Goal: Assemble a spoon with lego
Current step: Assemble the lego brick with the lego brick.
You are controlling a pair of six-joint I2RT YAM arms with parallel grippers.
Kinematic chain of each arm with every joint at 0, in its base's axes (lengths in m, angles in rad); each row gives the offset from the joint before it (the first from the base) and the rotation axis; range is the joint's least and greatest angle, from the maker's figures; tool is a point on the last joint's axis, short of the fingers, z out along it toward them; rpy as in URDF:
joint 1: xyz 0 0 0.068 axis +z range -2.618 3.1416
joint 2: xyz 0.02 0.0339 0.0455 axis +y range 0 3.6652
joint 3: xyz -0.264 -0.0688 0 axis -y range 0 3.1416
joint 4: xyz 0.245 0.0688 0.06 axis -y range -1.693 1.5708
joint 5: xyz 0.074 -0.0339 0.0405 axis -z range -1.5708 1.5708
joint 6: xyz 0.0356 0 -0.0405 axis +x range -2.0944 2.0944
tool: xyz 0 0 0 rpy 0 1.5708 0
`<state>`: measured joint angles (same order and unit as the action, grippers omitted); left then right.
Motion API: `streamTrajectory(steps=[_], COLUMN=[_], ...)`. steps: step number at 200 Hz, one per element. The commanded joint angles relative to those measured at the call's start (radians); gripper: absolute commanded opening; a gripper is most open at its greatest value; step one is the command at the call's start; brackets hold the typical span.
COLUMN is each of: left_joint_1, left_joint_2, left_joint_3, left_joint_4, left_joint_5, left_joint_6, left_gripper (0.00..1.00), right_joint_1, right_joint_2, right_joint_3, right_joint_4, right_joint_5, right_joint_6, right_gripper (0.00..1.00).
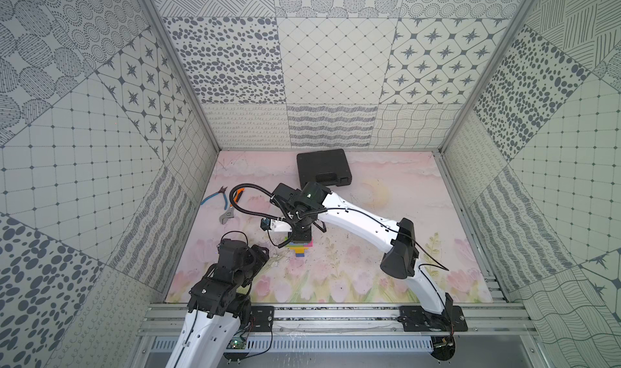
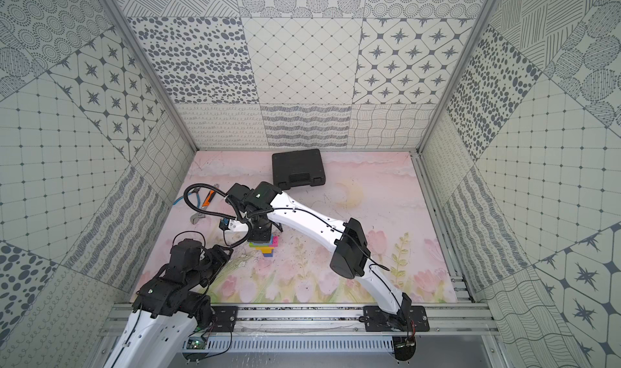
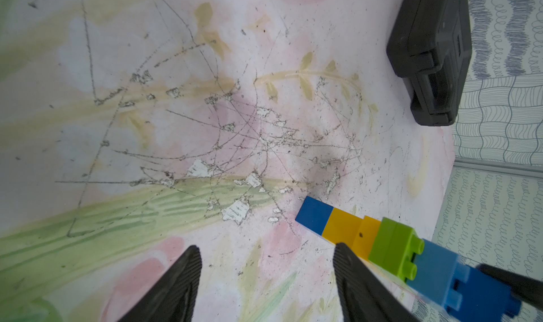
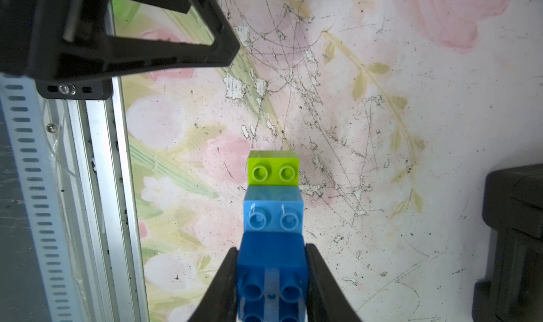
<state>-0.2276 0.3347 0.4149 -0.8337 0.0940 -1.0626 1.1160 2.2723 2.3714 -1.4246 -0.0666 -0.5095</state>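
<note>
The spoon [image 1: 301, 248] is a small stack of lego in mid-table: dark blue top, light blue, lime green and pink, then a yellow and blue stem pointing down to the mat. My right gripper [image 1: 302, 237] reaches down over it. In the right wrist view the right gripper [image 4: 271, 276] is shut on the spoon's dark blue top brick [image 4: 271, 261]. My left gripper [image 3: 266, 256] hangs open over bare mat, with the spoon [image 3: 343, 229] just beside one of its fingers [image 3: 345, 261]. Whether the stem rests on the mat I cannot tell.
A black plastic case [image 1: 322, 169] lies at the back of the mat. Blue-handled pliers [image 1: 213, 196] and an orange-handled wrench [image 1: 232, 208] lie at the left, near the patterned wall. An aluminium rail [image 1: 336, 316] runs along the front edge.
</note>
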Motion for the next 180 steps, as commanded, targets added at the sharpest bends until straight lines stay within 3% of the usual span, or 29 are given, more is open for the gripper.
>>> streamTrajectory(steps=[1, 92, 110, 140, 156, 180], left_joint_1=[0.004, 0.004, 0.004, 0.004, 0.004, 0.004], left_joint_2=[-0.003, -0.004, -0.005, -0.017, -0.032, -0.04], left_joint_3=[0.012, 0.013, 0.013, 0.016, 0.017, 0.018], left_joint_4=[-0.003, -0.001, 0.001, -0.003, -0.008, -0.011], left_joint_5=[0.009, 0.01, 0.011, 0.006, 0.002, -0.003], left_joint_6=[0.029, 0.036, 0.038, 0.035, 0.032, 0.031], left_gripper=[0.73, 0.73, 0.73, 0.74, 0.75, 0.76], right_joint_1=[-0.003, -0.019, -0.019, -0.021, -0.02, -0.023], right_joint_2=[0.103, 0.131, 0.128, 0.114, 0.096, 0.07], right_joint_3=[-0.028, 0.001, 0.028, 0.066, 0.068, 0.077], right_joint_4=[-0.074, -0.078, -0.068, -0.064, -0.057, -0.05], right_joint_5=[-0.034, -0.053, -0.054, -0.059, -0.052, -0.047], right_joint_6=[-0.006, 0.004, 0.006, 0.012, 0.02, 0.027], right_gripper=[0.03, 0.0, 0.04, 0.26, 0.43, 0.58])
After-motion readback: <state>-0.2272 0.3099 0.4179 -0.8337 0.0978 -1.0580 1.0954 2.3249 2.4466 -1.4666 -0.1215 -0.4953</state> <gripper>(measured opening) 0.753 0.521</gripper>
